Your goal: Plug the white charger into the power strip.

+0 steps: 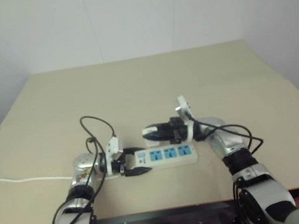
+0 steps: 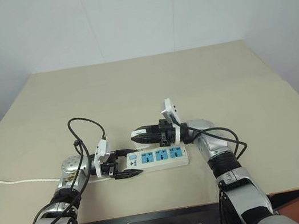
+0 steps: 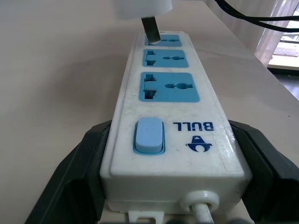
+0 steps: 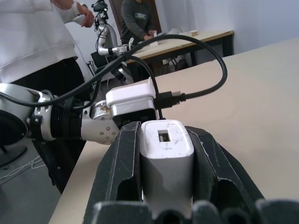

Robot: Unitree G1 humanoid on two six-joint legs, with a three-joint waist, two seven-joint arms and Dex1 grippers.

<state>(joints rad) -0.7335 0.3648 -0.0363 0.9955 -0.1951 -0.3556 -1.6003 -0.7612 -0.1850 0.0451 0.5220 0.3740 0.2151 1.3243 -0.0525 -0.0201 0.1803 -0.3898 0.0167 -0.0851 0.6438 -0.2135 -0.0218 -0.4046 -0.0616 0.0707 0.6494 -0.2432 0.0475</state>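
Strip (image 2: 157, 158) lies flat on the table (image 2: 133, 86), near its front edge, cord end toward the left gripper (image 2: 125, 163). Left fingers (image 3: 74, 172) stand wide apart, one on each long side of the strip's switch end, pressed to its sides; strip sits between them.

Right gripper (image 2: 136, 136) reaches across from the other side, level, above the strip's far side. Its fingers (image 4: 122, 172) are clamped on the charger (image 4: 167, 161), which sits upright between them, white body filling the gap.

Head views: both grippers meet over the strip; charger shows merely as a pale tip at the right fingers' end.

Left wrist view adds the close detail: blue switch (image 3: 149, 136), three blue sockets in a row past the fingers, and the charger's white underside with one dark prong (image 3: 151, 30) hanging in the air above the strip, only overlapping the farthest socket (image 3: 163, 40) in this view. The prong is not inside a slot.

Right wrist view adds the charger's back face with a small rectangular port (image 4: 164, 136), and beyond the fingertips the left wrist housing, a black cable (image 4: 187, 65) looping over it, and people standing by a far desk
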